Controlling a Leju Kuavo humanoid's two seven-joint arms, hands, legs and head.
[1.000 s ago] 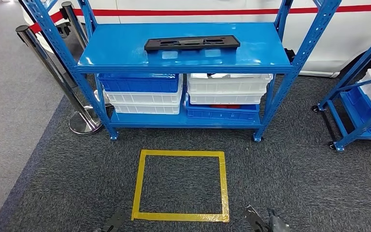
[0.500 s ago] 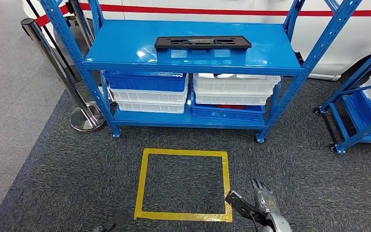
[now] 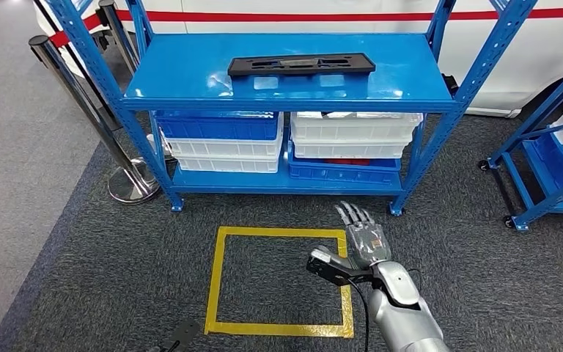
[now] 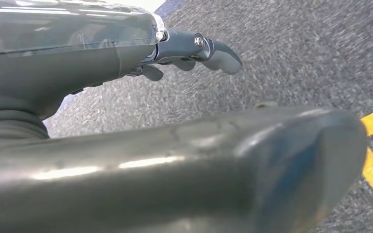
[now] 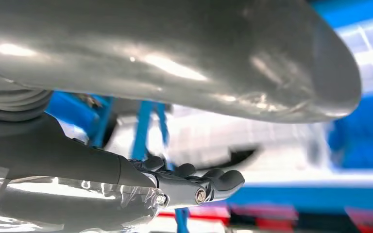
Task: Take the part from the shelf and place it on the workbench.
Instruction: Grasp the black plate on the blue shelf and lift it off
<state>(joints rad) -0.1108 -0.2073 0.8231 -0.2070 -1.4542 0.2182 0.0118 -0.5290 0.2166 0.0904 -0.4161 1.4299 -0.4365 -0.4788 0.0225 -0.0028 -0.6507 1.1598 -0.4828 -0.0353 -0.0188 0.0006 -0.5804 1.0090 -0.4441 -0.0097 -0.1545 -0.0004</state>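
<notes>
Here, black part [image 3: 301,64] on blue shelf [image 3: 190,77], right hand [image 3: 363,238] spread, no legible writing.

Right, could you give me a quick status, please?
Right hand open, raised toward shelf. Left hand low over carpet, holding nothing. Black part untouched on top shelf. Nothing in the way.

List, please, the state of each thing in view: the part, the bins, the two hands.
black part: lying flat on the top shelf, untouched
bins: stacked on the lower shelf
right hand: raised, fingers spread, empty
left hand: low over the carpet, empty
</notes>
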